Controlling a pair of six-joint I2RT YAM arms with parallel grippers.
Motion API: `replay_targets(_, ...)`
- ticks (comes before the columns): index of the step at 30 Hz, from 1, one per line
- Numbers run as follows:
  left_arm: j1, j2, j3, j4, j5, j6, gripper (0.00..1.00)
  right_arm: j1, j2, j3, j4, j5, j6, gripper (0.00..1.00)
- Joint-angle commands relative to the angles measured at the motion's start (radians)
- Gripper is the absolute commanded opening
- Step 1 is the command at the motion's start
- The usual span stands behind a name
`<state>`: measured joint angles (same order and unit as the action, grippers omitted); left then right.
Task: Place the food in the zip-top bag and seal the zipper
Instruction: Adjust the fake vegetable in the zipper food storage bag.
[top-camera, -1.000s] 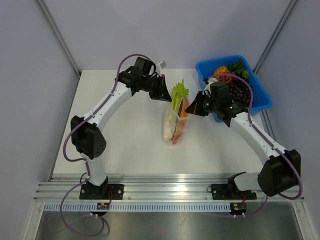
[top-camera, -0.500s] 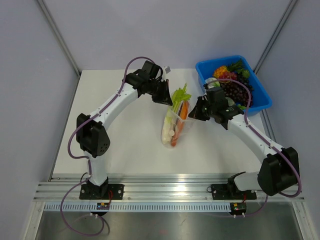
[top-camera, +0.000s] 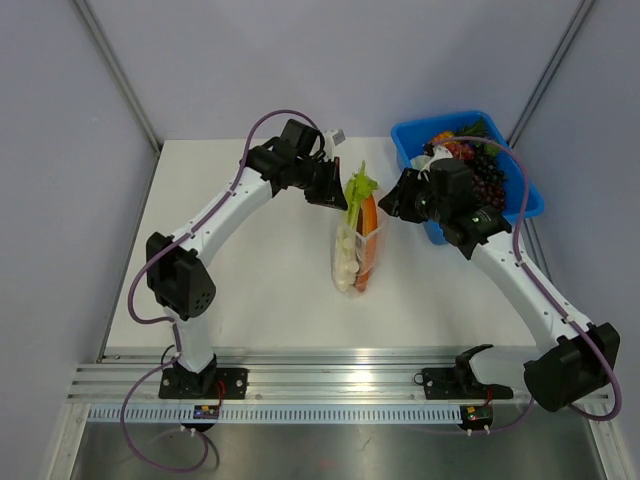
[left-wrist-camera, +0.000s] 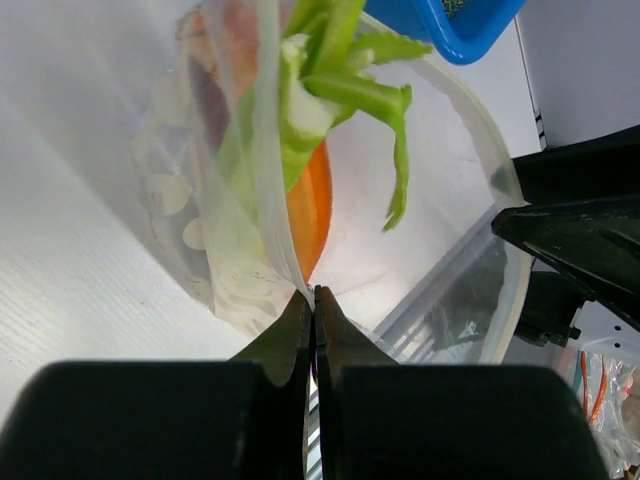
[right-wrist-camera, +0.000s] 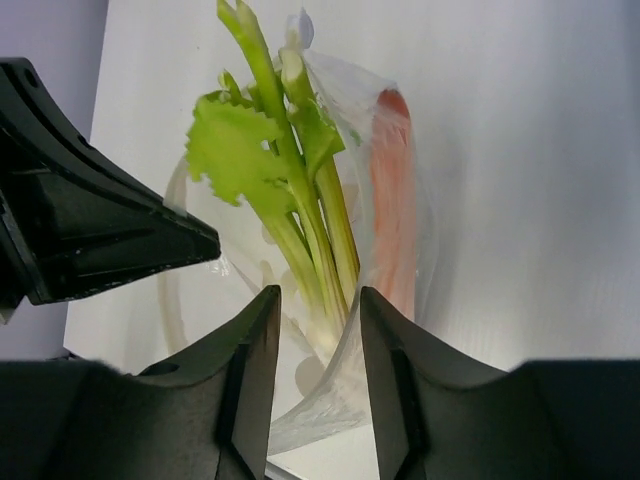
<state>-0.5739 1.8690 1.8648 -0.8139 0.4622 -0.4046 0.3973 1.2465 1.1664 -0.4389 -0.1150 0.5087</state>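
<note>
The clear dotted zip-top bag (top-camera: 350, 262) is held up on the table with its mouth open toward the far side. Inside are the leek (top-camera: 357, 190), with its green leaves sticking out of the mouth, and the orange and dark red piece (top-camera: 367, 235). My left gripper (left-wrist-camera: 313, 296) is shut on the bag's near mouth edge, on the zipper strip (left-wrist-camera: 275, 170). My right gripper (right-wrist-camera: 318, 300) is open, and the opposite bag edge (right-wrist-camera: 345, 375) runs loosely between its fingers. The leek (right-wrist-camera: 290, 190) and the orange piece (right-wrist-camera: 395, 200) show through the plastic.
A blue plastic bin (top-camera: 520, 207) at the far right holds dark grapes (top-camera: 487, 180) and other produce, just behind my right arm. White table (top-camera: 250, 280) lies around the bag, bordered by grey walls and a metal rail at the near edge.
My right gripper has moved toward the far side, nearer the bin. The bag has shifted slightly right and stands straighter. The left gripper has kept its hold.
</note>
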Motion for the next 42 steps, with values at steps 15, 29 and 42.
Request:
replay_targets(15, -0.007, -0.088, -0.015, 0.087, 0.085, 0.066, 0.00, 0.040, 0.145, 0.216, 0.066, -0.055, -0.010, 0.66)
replay_targets(29, -0.007, -0.083, 0.008, 0.070, 0.102, 0.105, 0.00, 0.040, 0.318, 0.305, 0.149, -0.083, 0.054, 0.72)
replay_targets(42, -0.007, -0.070, 0.022, 0.050, 0.130, 0.158, 0.00, 0.041, 0.389, 0.309, 0.232, -0.129, 0.097, 0.53)
